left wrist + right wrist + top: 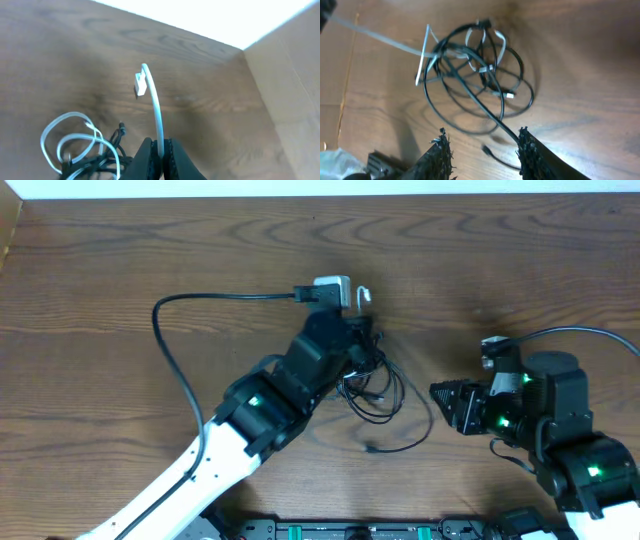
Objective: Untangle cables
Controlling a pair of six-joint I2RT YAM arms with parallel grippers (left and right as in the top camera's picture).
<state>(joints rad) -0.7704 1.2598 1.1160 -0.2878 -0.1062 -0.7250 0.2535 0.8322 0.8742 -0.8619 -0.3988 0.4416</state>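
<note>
Dark brown wood-grain tabletop (100,280) lies under both arms. To the right of the tangle of thin black cords (470,80), on its nearer side, the right gripper (482,147) stands with its jaws apart and nothing between them, one black strand trailing toward the gap. Over the tangle's far left edge, the left gripper (160,147) is clamped on a thin white cord (158,107), which arcs beyond the tangle to a small white plug (140,84).

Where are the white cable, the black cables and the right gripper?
white cable (158,112): left wrist view, on the rising strand below its plug.
black cables (470,75): right wrist view, on the middle of the tangle.
right gripper (482,135): right wrist view, midway between its open fingertips.
</note>
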